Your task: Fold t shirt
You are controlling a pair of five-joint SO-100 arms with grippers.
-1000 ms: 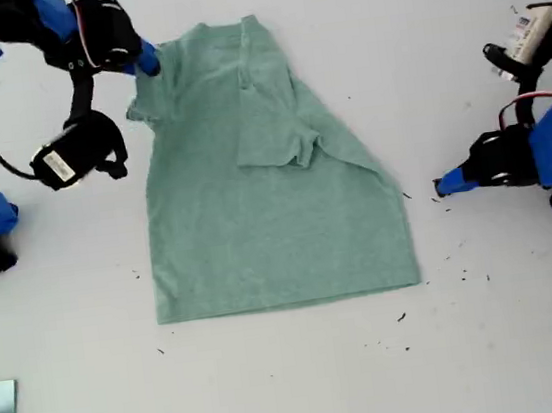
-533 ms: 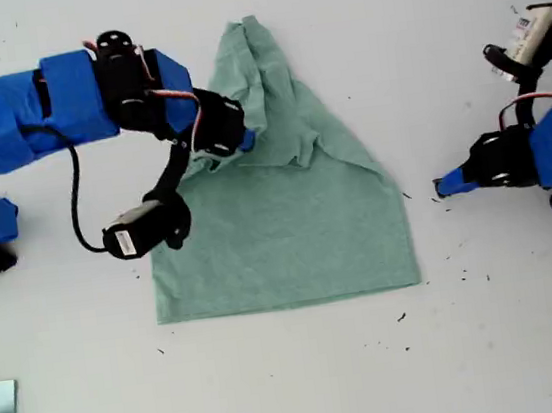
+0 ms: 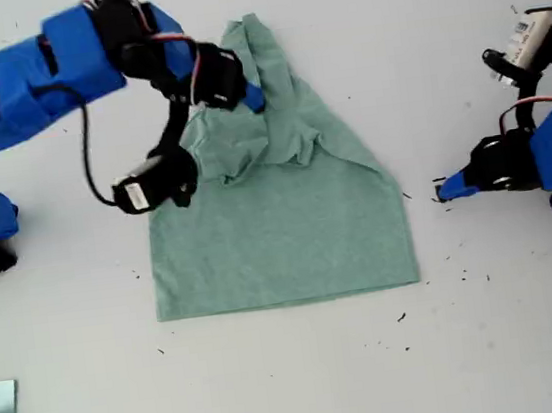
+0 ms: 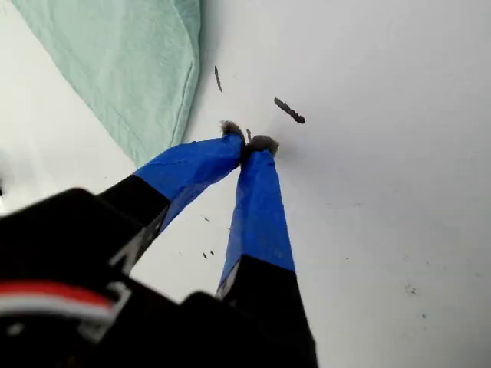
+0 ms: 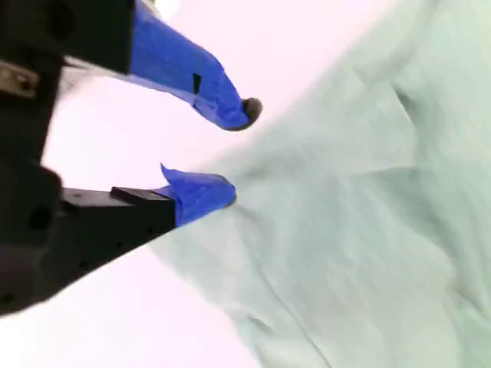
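T shirt (image 3: pixel 277 216) lay on the white table (image 3: pixel 298 385), roughly centre of the exterior view, hem toward 6 o'clock, collar end toward 12. Pale sage green, plain. Both upper sides were folded in over the middle, so the top narrowed to a point and the lower body stayed a flat rectangle. Folded fabric from the exterior view's left was bunched and wrinkled around 10 o'clock of the garment.

My second gripper (image 3: pixel 255 98) was over that bunched part, near the shirt's upper middle, its blue arm reaching in from the exterior view's left. In the second wrist view my second gripper (image 5: pixel 230 149) had its jaws parted, a clear gap between the blue tips. The lower fingertip (image 5: pixel 203 192) sat at the cloth's edge; the upper one was apart from it. The t shirt (image 5: pixel 360 199) filled most of that view, nothing pinched.

My first gripper (image 3: pixel 441 188) sat at 3 o'clock of the shirt, just off its edge, on bare table, not touching fabric. In the first wrist view my first gripper (image 4: pixel 247 144) had its blue tips pressed together with nothing between them, fluff stuck on them. A corner of the t shirt (image 4: pixel 130 61) showed beside it, apart from the tips. Dark specks (image 4: pixel 289 110) were scattered on the table near there.
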